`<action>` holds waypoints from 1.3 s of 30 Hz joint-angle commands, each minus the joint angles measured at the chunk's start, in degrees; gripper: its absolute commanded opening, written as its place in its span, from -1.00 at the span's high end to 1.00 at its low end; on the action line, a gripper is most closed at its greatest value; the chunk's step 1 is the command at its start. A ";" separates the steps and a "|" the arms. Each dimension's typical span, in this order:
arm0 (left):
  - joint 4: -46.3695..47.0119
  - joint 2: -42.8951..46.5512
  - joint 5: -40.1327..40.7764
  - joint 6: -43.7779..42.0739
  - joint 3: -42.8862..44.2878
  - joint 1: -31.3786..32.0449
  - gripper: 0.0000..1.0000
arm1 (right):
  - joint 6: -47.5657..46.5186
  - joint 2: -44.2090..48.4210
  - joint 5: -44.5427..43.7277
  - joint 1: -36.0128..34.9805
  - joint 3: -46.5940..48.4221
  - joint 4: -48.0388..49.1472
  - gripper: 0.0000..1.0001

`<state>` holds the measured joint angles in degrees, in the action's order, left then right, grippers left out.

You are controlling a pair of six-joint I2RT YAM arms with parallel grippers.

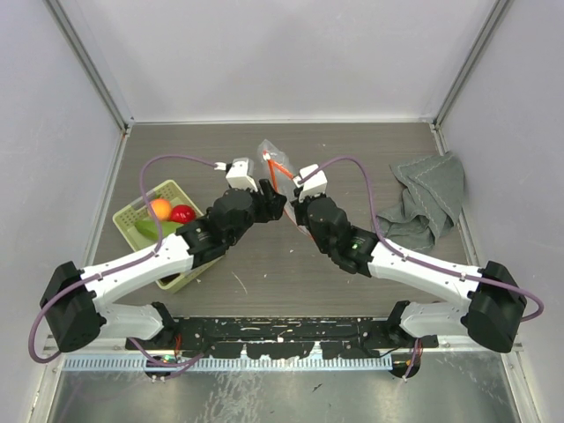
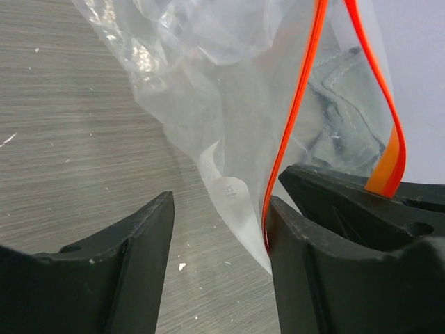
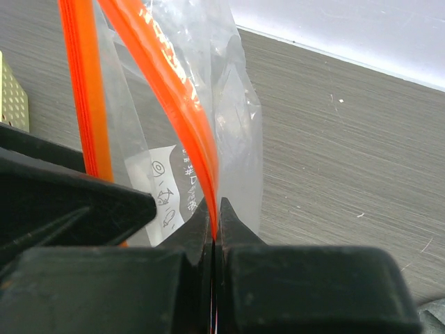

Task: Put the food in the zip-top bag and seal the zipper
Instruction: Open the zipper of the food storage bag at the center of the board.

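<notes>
The zip-top bag [image 2: 208,90] is seen as thin, clear, crinkled, glossy film, edged by a smooth orange plastic zipper [image 3: 83,83]. Beside the bag, matt black plastic fingers [image 2: 132,264] and a matt, grained grey surface [image 2: 69,139] are shown.

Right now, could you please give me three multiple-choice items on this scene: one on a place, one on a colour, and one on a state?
1. Where do the small plastic toy fruits lie?
A) in the pale green plastic basket
B) inside a cardboard box
C) on a white plate

2. What colour is the zipper strip along the mouth of the clear crinkly plastic bag?
A) blue
B) red-orange
C) white

3. How is the right gripper?
A) wide open
B) out of view
C) shut on the zipper strip

Answers:
1 A, the orange and red pieces sit within the basket's walls.
2 B, both wrist views show it bright red-orange.
3 C, its fingers pinch the strip with no gap.
</notes>
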<state>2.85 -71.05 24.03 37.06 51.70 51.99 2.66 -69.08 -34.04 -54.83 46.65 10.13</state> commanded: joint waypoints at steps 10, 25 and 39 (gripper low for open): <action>1.15 -3.83 2.65 -0.27 2.94 1.10 -0.18 | 0.31 -0.90 -2.95 -0.72 -1.65 6.59 0.97; -7.20 -1.20 9.97 -4.18 0.59 1.10 0.39 | -3.03 1.74 -12.29 0.06 -3.11 2.60 0.91; -10.51 -0.01 8.39 -7.62 3.12 1.10 1.00 | -0.36 2.49 -5.60 4.29 -2.06 -3.90 0.76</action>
<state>-7.46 -71.00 33.08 30.72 51.83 52.88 1.61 -68.86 -42.50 -50.65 43.11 6.74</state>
